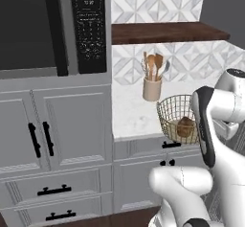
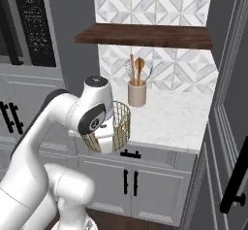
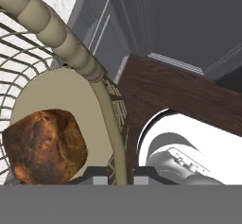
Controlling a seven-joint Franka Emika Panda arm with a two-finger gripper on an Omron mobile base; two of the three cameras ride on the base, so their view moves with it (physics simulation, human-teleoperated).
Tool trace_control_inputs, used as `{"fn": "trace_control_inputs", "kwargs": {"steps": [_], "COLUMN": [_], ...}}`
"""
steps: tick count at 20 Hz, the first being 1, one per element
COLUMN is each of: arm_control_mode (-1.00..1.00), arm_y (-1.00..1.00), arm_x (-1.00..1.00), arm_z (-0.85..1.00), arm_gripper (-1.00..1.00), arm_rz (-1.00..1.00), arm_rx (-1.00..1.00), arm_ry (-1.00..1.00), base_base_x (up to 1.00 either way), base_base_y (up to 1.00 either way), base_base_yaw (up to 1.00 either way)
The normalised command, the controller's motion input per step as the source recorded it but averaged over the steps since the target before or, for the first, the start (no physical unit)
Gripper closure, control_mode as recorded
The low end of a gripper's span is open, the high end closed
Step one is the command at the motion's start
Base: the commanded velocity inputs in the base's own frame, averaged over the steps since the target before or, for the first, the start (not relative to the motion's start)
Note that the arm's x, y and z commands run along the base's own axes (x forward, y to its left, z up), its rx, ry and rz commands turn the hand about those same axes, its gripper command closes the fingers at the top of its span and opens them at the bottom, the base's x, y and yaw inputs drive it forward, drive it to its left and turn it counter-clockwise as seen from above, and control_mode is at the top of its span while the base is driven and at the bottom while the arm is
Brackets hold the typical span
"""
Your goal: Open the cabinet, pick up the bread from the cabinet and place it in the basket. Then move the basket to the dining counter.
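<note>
I am holding the one basket up by its rim with my end effector (image 3: 113, 173), one fingertip on each side of the wire wall. The single bread (image 3: 45, 145) is sitting inside it on the tan base. The basket is hanging in the air by the front edge of the marble counter (image 1: 131, 113), near one utensil pot (image 1: 152, 88) holding wooden spoons.
</note>
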Motion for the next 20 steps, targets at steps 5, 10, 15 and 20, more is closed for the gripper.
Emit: {"fn": "trace_control_inputs", "kwargs": {"steps": [5, 10, 15, 20], "arm_control_mode": [1.0, 1.0, 1.0, 1.0], "arm_y": [0.0, 0.0, 0.0, 0.0], "arm_x": [0.0, 0.0, 0.0, 0.0], "arm_z": [0.0, 0.0, 0.0, 0.0], "arm_gripper": [1.0, 1.0, 1.0, 1.0], "arm_rz": [0.0, 0.0, 0.0, 0.0], "arm_rx": [0.0, 0.0, 0.0, 0.0], "arm_ry": [0.0, 0.0, 0.0, 0.0], "base_base_x": [-0.94, -0.52, -0.1, 0.23], "base_base_y": [0.6, 0.64, 0.53, 0.87], "base_base_yaw": [0.39, 0.89, 1.0, 0.33]}}
